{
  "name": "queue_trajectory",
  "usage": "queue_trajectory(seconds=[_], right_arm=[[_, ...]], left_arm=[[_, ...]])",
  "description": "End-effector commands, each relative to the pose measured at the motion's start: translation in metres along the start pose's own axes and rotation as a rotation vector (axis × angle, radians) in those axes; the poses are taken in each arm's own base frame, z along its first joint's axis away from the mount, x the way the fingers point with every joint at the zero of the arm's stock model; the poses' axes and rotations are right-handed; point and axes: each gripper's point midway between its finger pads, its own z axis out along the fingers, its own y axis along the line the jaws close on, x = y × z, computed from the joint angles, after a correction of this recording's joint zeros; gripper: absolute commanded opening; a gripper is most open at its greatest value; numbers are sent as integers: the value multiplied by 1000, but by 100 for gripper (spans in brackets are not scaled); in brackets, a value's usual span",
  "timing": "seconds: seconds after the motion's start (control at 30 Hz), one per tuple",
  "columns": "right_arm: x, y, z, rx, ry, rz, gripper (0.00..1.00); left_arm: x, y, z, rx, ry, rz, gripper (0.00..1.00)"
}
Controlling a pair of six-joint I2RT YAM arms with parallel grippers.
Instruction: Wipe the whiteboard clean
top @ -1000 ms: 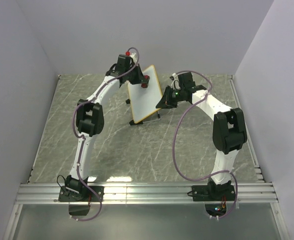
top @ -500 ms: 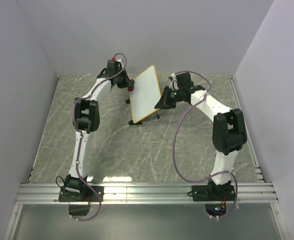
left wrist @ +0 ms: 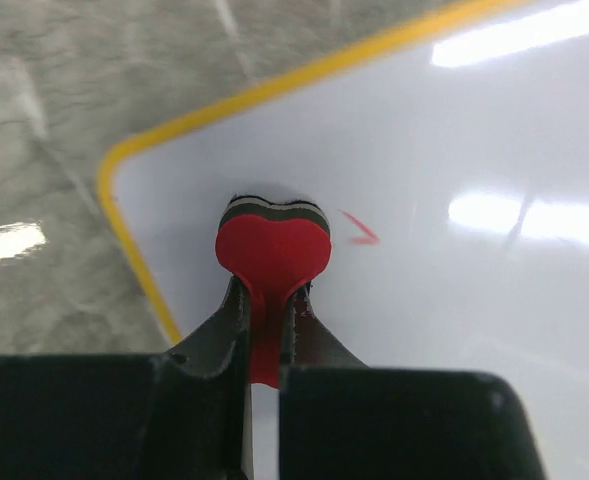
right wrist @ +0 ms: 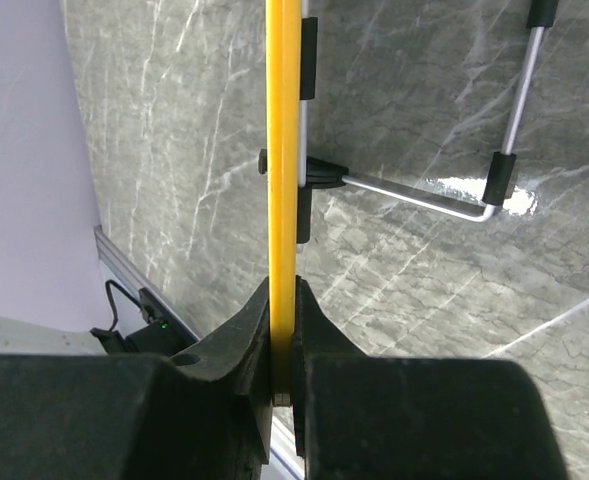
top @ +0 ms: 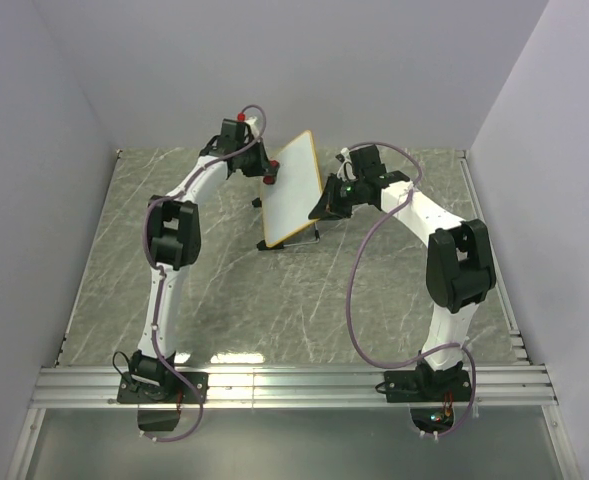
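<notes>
Counted: two arms, two grippers, one board, one eraser, one stand, two cables

Far left of the top view: left arm (top: 174, 235) rising from the bottom edge and bending toward upper centre. At its tip, left gripper (top: 262, 166) pressed together on one red heart-shaped eraser (top: 272, 170). In the left wrist view, seen pinching the lower stem of the eraser (left wrist: 274, 250) between both fingers, with its far end against the white surface, close to a rounded corner

Centre, a little above the middle: one whiteboard (top: 293, 194), yellow-framed, propped at a tilt on the grey marble table (top: 224, 290). In the left wrist view, filling the right and upper part (left wrist: 444, 180). Noted one short red mark (left wrist: 360, 231) just right of the eraser and apart from it, plus two glare patches

Right of centre: right gripper (top: 324, 205) clamped on the board's right edge. In the right wrist view, whiteboard (right wrist: 282, 150) seen edge-on as a yellow line up the middle, nipped between both fingers at bottom centre. One wire stand (right wrist: 424, 196) to the right of that line, with two black sleeves on its upright rod

Far right: right arm (top: 459, 260). Two purple cables (top: 359, 280), one per arm
</notes>
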Motion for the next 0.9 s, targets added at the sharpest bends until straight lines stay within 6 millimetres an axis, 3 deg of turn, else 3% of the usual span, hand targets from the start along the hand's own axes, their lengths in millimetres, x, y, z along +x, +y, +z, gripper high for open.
queue_trajectory(seconds=[0.0, 0.07, 0.27, 0.33, 0.47, 0.53, 0.67, 0.87], right_arm=[[65, -8, 20, 60, 199, -154, 0], [63, -7, 18, 59, 198, -170, 0], [66, -8, 12, 63, 216, -206, 0], [70, -9, 11, 62, 225, -207, 0], [73, -9, 8, 61, 228, -209, 0], [76, -10, 6, 68, 231, -210, 0], [79, -14, 2, 96, 238, -217, 0], [86, -21, 4, 150, 280, -240, 0]], left_arm=[[59, -105, -13, 206, 168, 155, 0], [67, -105, -13, 166, 183, 185, 1], [56, -104, -12, 94, 147, 234, 0], [51, -89, -7, 36, 130, 219, 0], [37, -23, 8, -114, 98, 137, 0], [33, -10, 12, -132, 82, 117, 0], [30, 9, 21, -154, 62, 96, 0], [17, 14, 24, -111, 28, 76, 0]])
